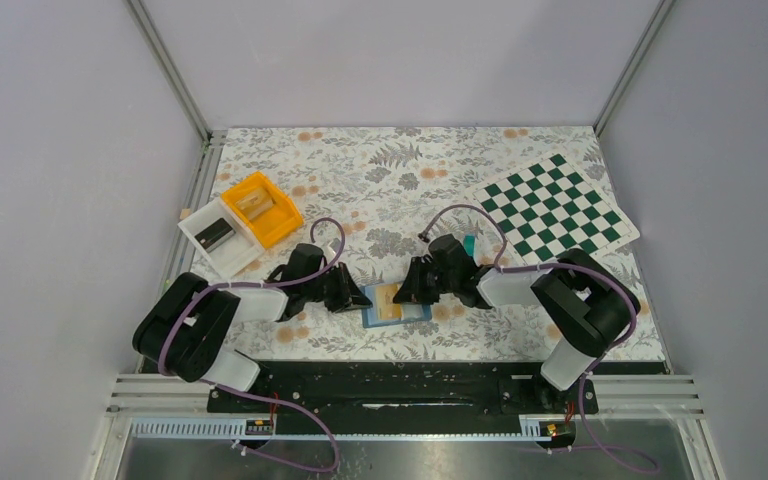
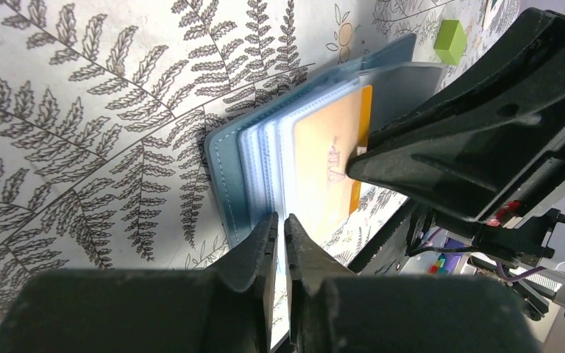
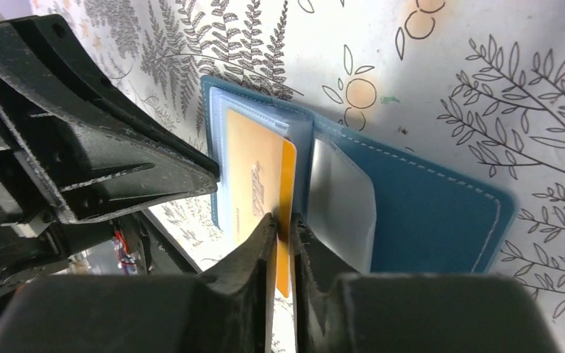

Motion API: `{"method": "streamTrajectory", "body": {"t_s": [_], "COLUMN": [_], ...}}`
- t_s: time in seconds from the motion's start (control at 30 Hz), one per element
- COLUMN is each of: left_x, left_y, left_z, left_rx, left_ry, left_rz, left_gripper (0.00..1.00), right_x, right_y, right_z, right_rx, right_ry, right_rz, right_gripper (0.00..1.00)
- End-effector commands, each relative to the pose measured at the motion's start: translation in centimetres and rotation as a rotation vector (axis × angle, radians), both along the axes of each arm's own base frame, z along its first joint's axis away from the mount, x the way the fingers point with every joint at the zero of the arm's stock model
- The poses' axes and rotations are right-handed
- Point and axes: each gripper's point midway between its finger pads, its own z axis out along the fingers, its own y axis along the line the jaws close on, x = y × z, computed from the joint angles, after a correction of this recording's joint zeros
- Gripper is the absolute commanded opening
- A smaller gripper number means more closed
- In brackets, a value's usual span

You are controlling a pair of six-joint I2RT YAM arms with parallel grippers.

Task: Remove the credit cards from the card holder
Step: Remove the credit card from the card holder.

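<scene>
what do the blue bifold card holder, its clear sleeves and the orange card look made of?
Blue bifold card holder: likely leather or faux leather, matte, pale stitching along the edge. Clear sleeves: thin glossy plastic film, see-through with glare. Orange card: probably stiff plastic, smooth, flat edge.

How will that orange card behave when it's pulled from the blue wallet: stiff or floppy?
Probably stiff: the orange card lies flat, straight-edged, unlike the curling clear sleeve beside it. Thin and smooth-looking, so likely light and could slip in the right gripper pinching its edge.

Overhead looks down from behind; both wrists — close, opposed — share card holder (image 2: 224, 169).
</scene>
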Motion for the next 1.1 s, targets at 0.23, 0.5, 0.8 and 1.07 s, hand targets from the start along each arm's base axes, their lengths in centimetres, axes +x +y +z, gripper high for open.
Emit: {"method": "streamTrajectory", "body": {"t_s": [0.23, 0.5, 0.8, 1.07], "left_x": [0.4, 0.1, 0.1, 0.0], "left_y": [0.9, 1.7, 2.0, 2.1], "left_z": [-1.7, -3.3, -3.8, -3.9], "left_rx": [0.089, 0.157, 0.178, 0.184], "left_ry": [0.007, 0.046, 0.057, 0.059], "left_rz": [0.021, 0.022, 0.030, 0.032], "left_gripper": [0.10, 0.11, 0.11, 0.11], "right_x": [0.9, 1.0, 1.3, 1.1], "right_y": [0.0, -1.3, -3.0, -3.0], "right_z": [2.6, 1.8, 2.0, 2.9], "right_rx": [0.139, 0.126, 0.078, 0.092], "right_ry": [-0.045, -0.022, -0.038, -0.043], "right_rz": [-0.006, -0.021, -0.044, -0.016], "right_gripper": [0.00, 0.01, 0.01, 0.06]}}
